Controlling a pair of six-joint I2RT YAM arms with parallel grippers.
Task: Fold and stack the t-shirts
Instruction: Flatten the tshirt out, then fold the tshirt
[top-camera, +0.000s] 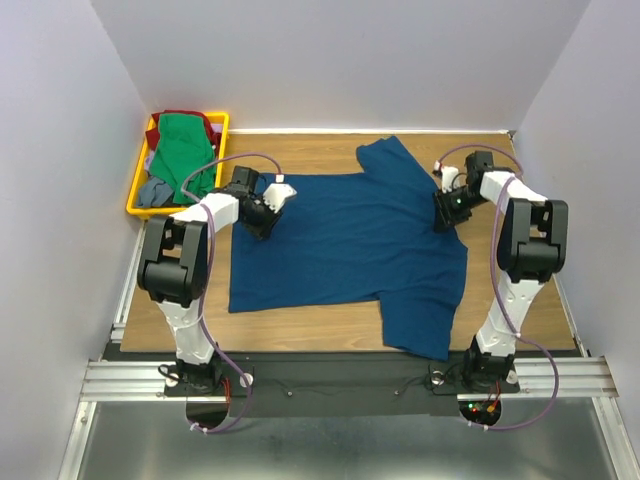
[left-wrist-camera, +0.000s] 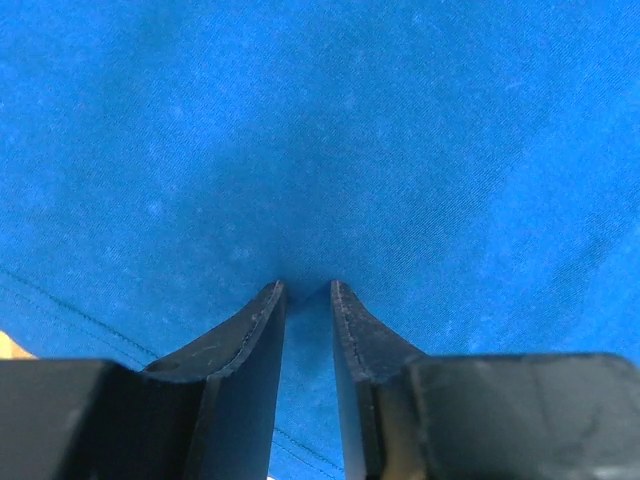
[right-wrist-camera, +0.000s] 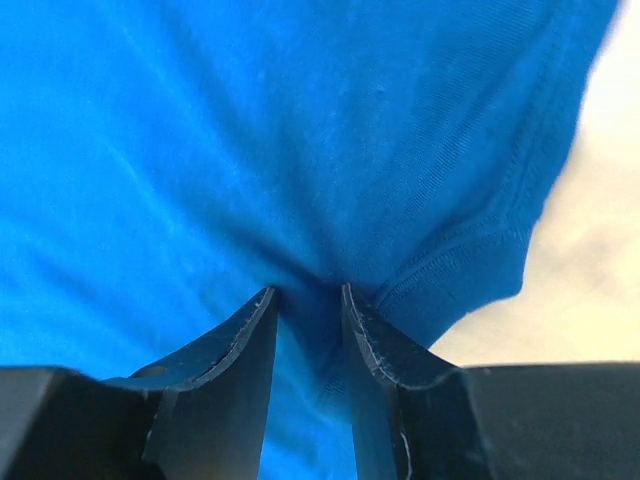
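Now | I see the blue shirt (top-camera: 350, 240) spread on the table (top-camera: 300, 325) | left gripper (left-wrist-camera: 308, 288) is on the cloth near the middle of its left edge (fingers nearly together) | right gripper (right-wrist-camera: 308, 292) clamps cloth at its right edge.

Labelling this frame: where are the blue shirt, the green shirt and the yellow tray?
blue shirt (top-camera: 350, 240), top view, middle of body.
green shirt (top-camera: 182, 145), top view, upper part.
yellow tray (top-camera: 140, 170), top view, left rim.
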